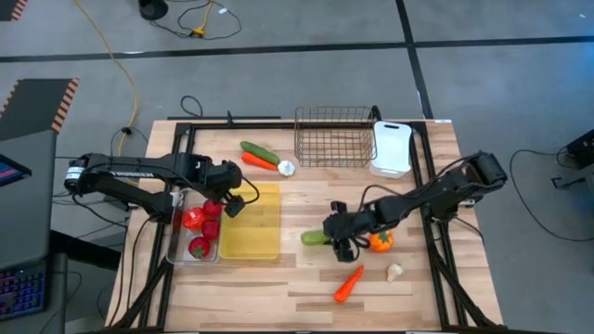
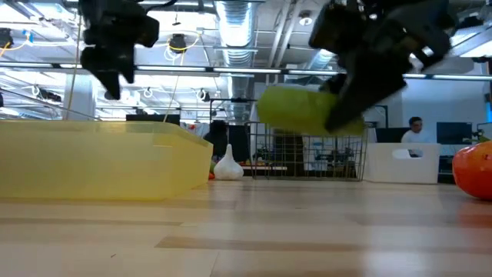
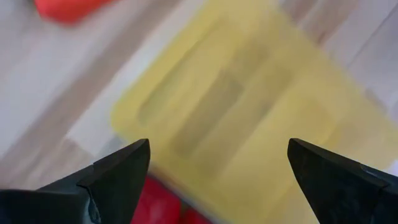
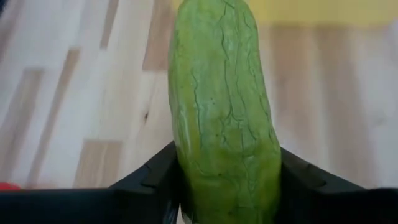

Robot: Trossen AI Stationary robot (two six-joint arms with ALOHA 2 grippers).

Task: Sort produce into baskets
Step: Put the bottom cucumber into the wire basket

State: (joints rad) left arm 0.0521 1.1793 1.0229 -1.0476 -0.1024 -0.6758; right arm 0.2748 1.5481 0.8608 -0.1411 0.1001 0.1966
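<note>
My right gripper (image 1: 336, 237) is shut on a green cucumber (image 1: 315, 238) at the table's middle right; in the low view the cucumber (image 2: 304, 109) hangs clear of the wood. My left gripper (image 1: 228, 200) hovers open above the seam between the clear bin (image 1: 174, 250), which holds red tomatoes (image 1: 197, 230), and the yellow tray (image 1: 252, 223). In the left wrist view the yellow tray (image 3: 249, 93) lies below the open fingers. An orange pepper (image 1: 381, 241), a carrot (image 1: 348, 283) and a garlic piece (image 1: 395, 272) lie on the table near my right gripper. My right gripper pinches the cucumber's two sides (image 4: 186, 180) between its two fingers (image 4: 149, 183), near the end that faces the arm. The fingers slant down from the table's right and run along the cucumber, which sticks out ahead of them toward the yellow tray. It is lifted clear of the table.
At the far edge stand a dark wire basket (image 1: 334, 137) and a white tray (image 1: 391, 148). A second cucumber (image 1: 260, 150), a carrot (image 1: 258, 160) and a garlic piece (image 1: 286, 168) lie left of the basket. Bare wood lies between the yellow tray and the cucumber.
</note>
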